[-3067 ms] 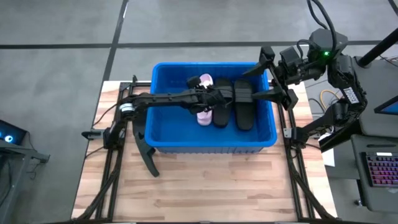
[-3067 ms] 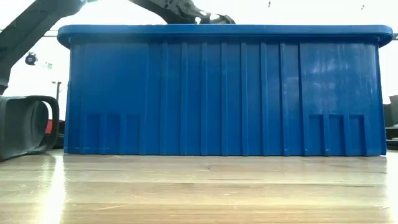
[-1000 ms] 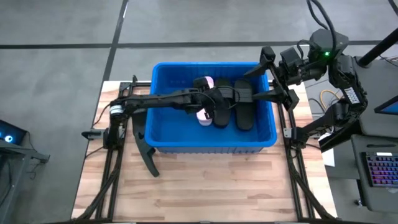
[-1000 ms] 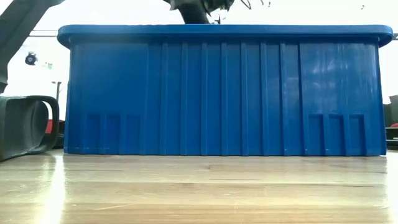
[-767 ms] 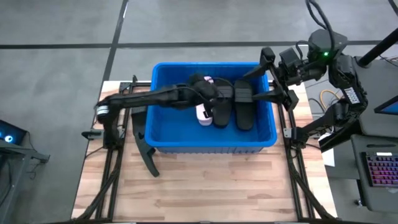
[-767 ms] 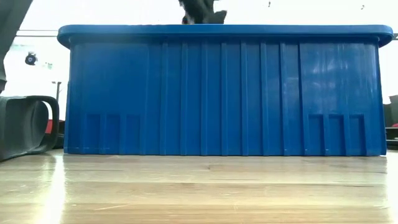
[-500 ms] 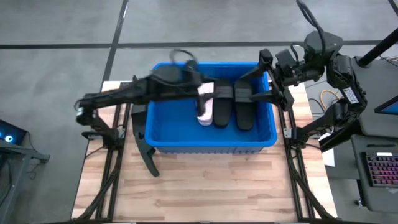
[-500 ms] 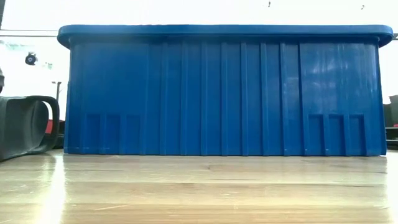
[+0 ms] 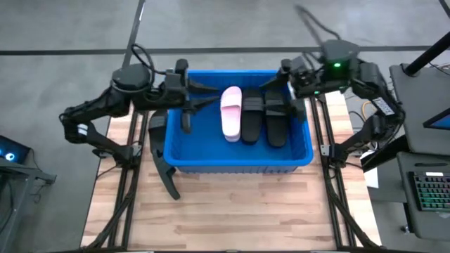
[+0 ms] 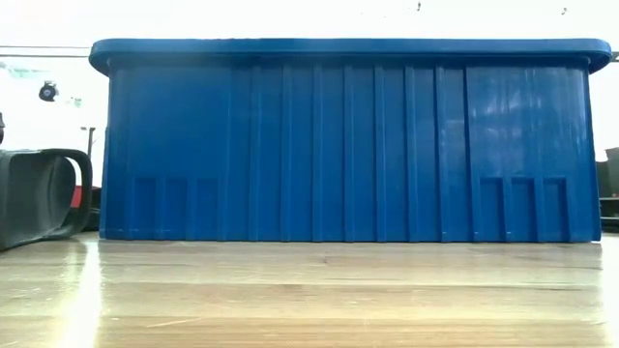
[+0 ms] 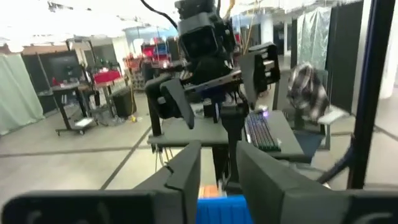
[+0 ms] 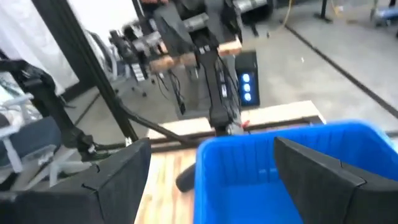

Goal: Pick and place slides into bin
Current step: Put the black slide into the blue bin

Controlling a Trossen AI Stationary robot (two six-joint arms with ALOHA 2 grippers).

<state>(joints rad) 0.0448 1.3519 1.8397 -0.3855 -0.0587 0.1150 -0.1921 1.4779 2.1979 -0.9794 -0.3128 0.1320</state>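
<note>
no readable text, labels, brands or numbers anywhere

Left gripper [image 9: 184, 98] apparently empty; right gripper [image 9: 281, 88] fingers spread wide.

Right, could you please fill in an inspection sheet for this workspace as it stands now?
Surface: wooden table, bare planks in front of the bin.
Job's things: blue bin holds one pink slide and two black slides, side by side; two more black slides rest on the table outside the bin's left end.
Clutter: nothing seen.
Grippers: left gripper hangs over the bin's left rim, jaws a little apart, empty; right gripper hangs over the bin's right far corner, jaws wide, empty.
Cables: black cable loops over each arm; yellow cable at the table's right edge.
Surroundings: grey floor, keyboard at right.
</note>
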